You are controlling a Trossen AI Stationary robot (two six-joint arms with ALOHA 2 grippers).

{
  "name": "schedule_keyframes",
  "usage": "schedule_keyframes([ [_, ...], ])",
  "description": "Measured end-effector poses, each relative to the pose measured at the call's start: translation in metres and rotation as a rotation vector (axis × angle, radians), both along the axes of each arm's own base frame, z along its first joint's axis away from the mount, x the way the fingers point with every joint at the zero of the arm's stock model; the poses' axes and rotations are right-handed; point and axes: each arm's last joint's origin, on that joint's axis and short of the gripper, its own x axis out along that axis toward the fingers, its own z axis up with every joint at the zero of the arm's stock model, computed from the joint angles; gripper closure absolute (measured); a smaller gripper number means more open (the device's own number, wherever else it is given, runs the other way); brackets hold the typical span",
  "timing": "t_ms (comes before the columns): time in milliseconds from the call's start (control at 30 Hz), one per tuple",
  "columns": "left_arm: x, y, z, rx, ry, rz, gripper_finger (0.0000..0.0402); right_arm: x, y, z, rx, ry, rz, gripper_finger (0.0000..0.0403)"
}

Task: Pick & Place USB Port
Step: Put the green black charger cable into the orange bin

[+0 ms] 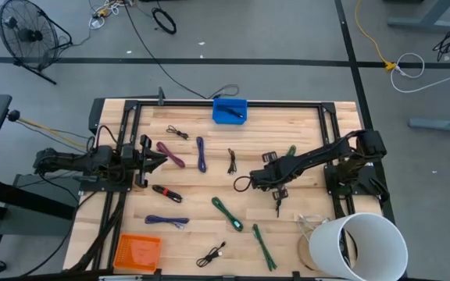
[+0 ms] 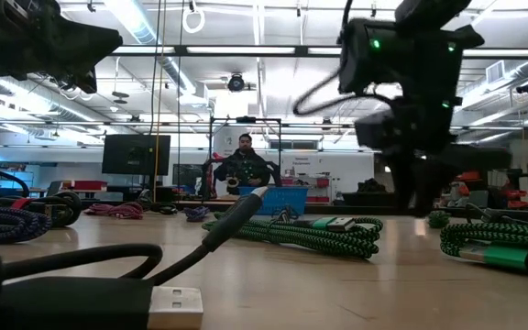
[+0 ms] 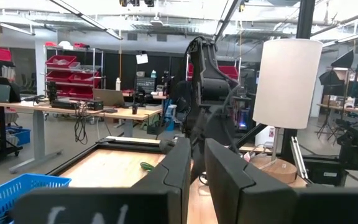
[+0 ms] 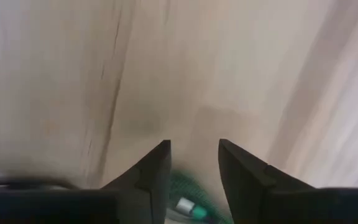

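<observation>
Currently, table point(image 1: 186, 211) carries approx. a dozen loose cables, a blue bin point(image 1: 230, 111) at the far edge, an orange tray point(image 1: 137, 251) at the near-left corner and a white-shaded lamp point(image 1: 366, 243) at near right.

Right arm is extended toward table centre; right gripper point(image 1: 258, 178) sits over the mid-table boards, fingers point(image 4: 154, 171) apart with nothing between them. A green cable point(image 1: 227, 213) lies just beside the gripper on the far side, long axis diagonal, running toward the far-right. In the right wrist view its green plug point(image 4: 188, 205) shows just below the open fingers, not yet between them. Judged target: this cable. Right arm is clearly nearer.

Left gripper point(image 1: 153, 161) is parked at the left edge, well apart from the cable, fingers nearly together, holding nothing.

Next move likely needs a short shift toward the plug plus wrist alignment across the cable axis.
</observation>
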Motion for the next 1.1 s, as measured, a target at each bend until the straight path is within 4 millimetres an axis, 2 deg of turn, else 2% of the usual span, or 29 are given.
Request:
schedule_keyframes([
  [200, 0.0, 0.0, 0.0, 0.0, 0.0, 0.0, 0.0348, 0.001, -0.001, 0.001, 0.022, -0.004, -0.006, 0.0244],
  [433, 0.0, 0.0, 0.0, 0.0, 0.0, 0.0, 0.0348, -0.005, -0.006, 0.004, -0.112, 0.052, -0.02, 0.0219],
  [667, 0.0, 0.0, 0.0, 0.0, 0.0, 0.0, 0.0348, -0.009, -0.016, 0.01, -0.148, 0.092, -0.147, 0.0194],
  [800, 0.0, 0.0, 0.0, 0.0, 0.0, 0.0, 0.0348, -0.013, -0.029, 0.012, -0.201, 0.081, -0.32, 0.0191],
  [967, 0.0, 0.0, 0.0, -0.001, 0.0, 0.0, 0.0348, -0.017, -0.05, 0.01, -0.201, -0.005, -0.701, 0.0192],
  [1100, 0.0, 0.0, 0.0, -0.025, -0.003, -0.006, 0.0348, -0.024, -0.061, -0.003, -0.148, -0.022, -0.818, 0.0193],
])
